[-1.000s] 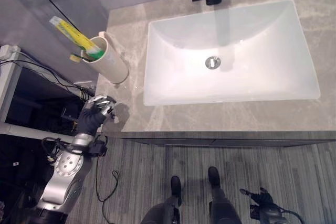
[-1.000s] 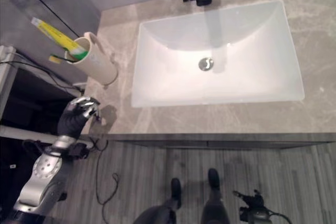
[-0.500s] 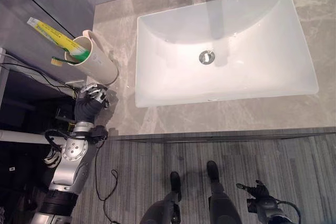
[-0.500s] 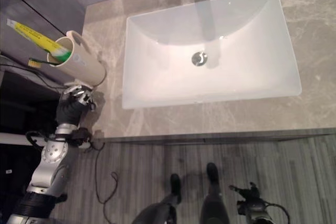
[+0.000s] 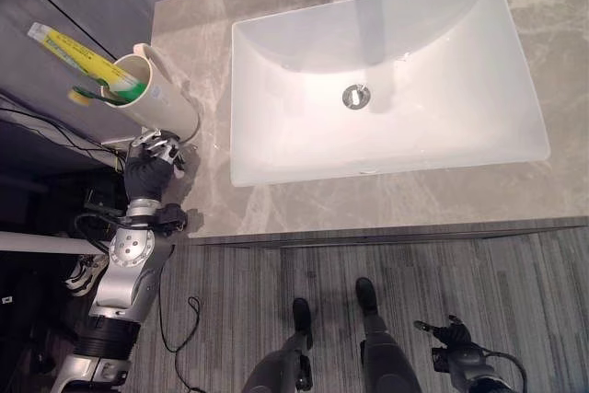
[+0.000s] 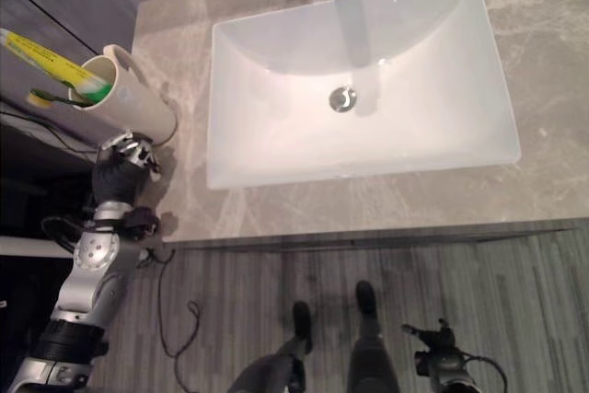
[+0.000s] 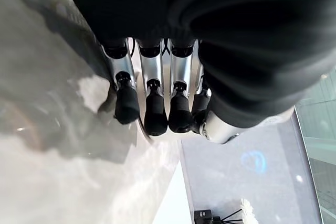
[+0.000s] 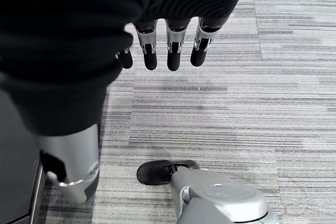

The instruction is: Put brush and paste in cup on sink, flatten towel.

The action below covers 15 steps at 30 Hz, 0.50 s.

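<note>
The left robot hand sits at the worktop's left front corner, palm facing sideways toward the sink, fingers curled with the dark tips close together and nothing held in them; the fingertips are just beside the base of the cup. The cup stands upright on the worktop, left of the sink, with the paste and the brush standing in it, their ends sticking out over the rim. The right robot hand hangs low over the floor, well apart from the worktop, fingers relaxed and holding nothing.
</note>
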Motion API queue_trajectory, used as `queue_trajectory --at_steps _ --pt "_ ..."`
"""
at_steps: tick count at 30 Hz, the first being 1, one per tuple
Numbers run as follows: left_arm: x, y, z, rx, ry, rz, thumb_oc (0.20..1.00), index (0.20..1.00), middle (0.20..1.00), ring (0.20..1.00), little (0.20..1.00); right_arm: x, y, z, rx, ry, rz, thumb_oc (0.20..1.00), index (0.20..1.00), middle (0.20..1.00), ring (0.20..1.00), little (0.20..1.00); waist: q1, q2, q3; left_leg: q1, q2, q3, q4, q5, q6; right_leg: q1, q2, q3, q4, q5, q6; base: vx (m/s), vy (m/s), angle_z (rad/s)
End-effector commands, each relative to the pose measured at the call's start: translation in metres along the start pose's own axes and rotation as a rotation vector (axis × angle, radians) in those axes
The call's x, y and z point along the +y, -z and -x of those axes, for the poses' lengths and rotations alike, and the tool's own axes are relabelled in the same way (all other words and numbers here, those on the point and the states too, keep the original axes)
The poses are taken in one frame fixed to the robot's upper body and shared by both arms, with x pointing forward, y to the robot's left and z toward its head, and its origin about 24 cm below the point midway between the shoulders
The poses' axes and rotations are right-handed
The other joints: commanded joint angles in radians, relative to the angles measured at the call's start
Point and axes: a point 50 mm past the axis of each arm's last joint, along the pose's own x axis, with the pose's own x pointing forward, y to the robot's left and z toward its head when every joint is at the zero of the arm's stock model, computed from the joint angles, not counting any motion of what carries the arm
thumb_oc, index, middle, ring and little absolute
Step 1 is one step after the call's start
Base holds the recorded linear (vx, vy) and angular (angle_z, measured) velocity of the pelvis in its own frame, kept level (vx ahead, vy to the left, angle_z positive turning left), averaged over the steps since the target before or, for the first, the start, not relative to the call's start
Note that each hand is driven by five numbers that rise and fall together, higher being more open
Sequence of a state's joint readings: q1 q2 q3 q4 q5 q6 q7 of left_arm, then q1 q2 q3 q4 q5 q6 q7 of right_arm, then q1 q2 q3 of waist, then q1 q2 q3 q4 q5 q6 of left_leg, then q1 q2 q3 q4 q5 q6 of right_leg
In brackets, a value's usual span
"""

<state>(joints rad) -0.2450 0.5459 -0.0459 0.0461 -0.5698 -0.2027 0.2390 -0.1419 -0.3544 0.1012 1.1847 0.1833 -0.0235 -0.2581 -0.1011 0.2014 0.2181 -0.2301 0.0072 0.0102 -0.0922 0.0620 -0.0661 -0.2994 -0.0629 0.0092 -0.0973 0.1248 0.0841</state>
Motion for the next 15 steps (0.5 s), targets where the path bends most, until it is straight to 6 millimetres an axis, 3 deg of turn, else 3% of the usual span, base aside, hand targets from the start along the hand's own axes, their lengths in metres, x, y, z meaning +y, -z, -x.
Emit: queue_trajectory --at_steps 1,11,15 --pt "0.015 -0.015 -0.019 -0.084 -0.086 -0.056 0.200 0.200 0.200 0.200 0.200 0.001 0.003 0.001 0.006 0.005 0.011 1.000 1.000 1.000 1.000 1.000 -0.032 -0.026 -0.031 0.050 0.010 0.025 0.005 0.004 -0.055 0.013 -0.016 -0.016 0.010 -0.077 0.027 0.00 0.000 0.00" --pt "0.027 -0.026 -0.042 -0.105 -0.147 -0.131 0.200 0.200 0.200 0.200 0.200 0.003 0.003 0.001 0.005 0.006 0.020 1.000 1.000 1.000 1.000 1.000 -0.046 -0.037 -0.028 0.046 0.015 0.028 0.005 0.006 -0.056 0.005 -0.011 -0.012 0.010 -0.075 0.026 0.00 0.000 0.00" --pt "0.022 -0.019 -0.046 -0.084 -0.168 -0.081 0.200 0.200 0.200 0.200 0.200 0.007 0.003 0.002 0.007 0.000 0.026 1.000 1.000 1.000 1.000 1.000 -0.053 -0.038 -0.028 0.043 0.018 0.025 0.005 0.007 -0.059 0.001 -0.010 -0.015 0.010 -0.075 0.025 0.00 0.000 0.00"
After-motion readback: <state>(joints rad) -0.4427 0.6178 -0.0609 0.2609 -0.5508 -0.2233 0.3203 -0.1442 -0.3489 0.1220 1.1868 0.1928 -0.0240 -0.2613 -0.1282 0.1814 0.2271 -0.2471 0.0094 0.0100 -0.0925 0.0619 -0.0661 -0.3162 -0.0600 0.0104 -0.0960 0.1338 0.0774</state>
